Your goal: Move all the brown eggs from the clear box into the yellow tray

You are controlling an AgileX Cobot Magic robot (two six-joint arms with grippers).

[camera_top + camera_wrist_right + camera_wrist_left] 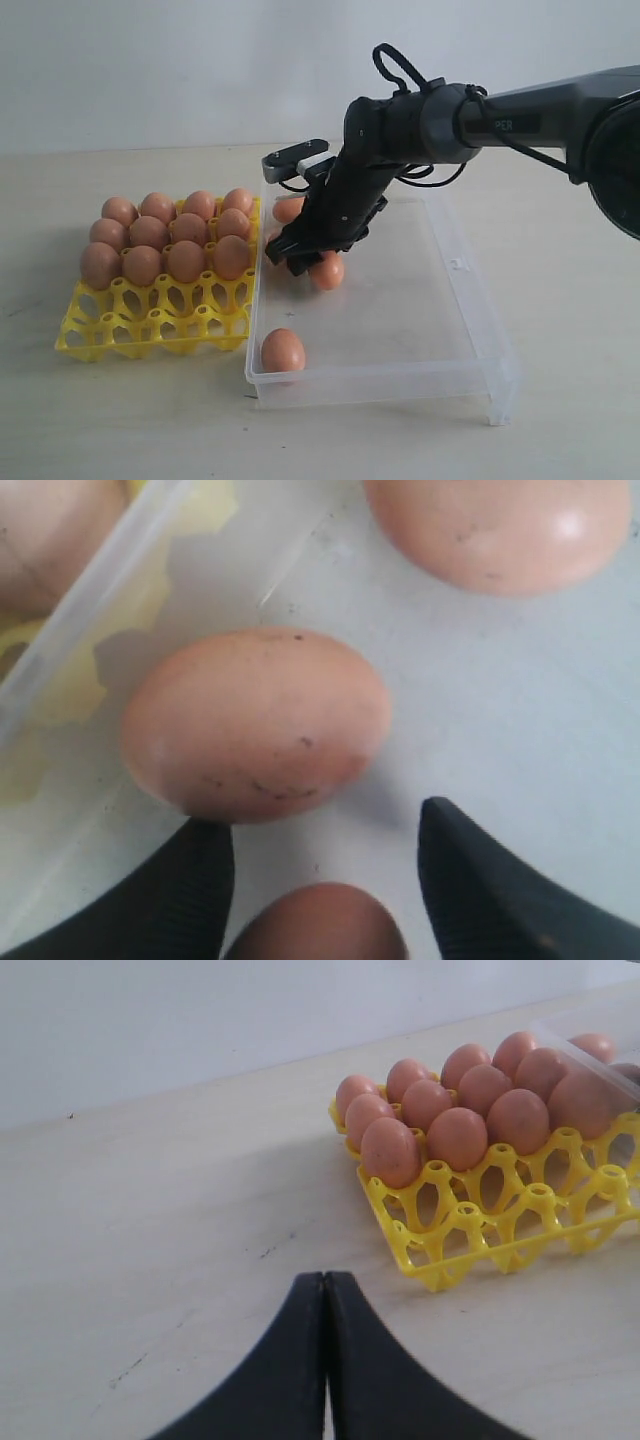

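Exterior view puts the yellow tray [150,325] on the desk [100,430] just beside the clear box's [400,378] left wall, with twelve brown eggs [165,240] seated in its rear cups and the cups nearest the camera bare. Farther left of the box, beyond the tray, the left claw [325,1290] hangs over bare desk, pressed together and holding nothing. Inside the box, a corner egg [283,350] sits at the near left, a far egg [288,208] lies by the far left wall, and a straddled egg [328,270] rests mid-way along the left side under the right claw [300,264]. That claw stands spread with its fingers [470,880] either side of this egg, and I cannot tell whether the pads touch the shell. A neighbour egg [255,720] lies just ahead of the fingertips, near the box's left wall. The step looks like the pick. It would go best with the pads centred on the shell's widest part, closed only until the egg stops slipping, then lifted straight up clear of the wall before crossing to a bare cup. A nudge could send the neighbour rolling on the smooth floor. The right arm comes in from the box's right, forearm roughly level above its far side, wrist bent steeply down towards the left wall
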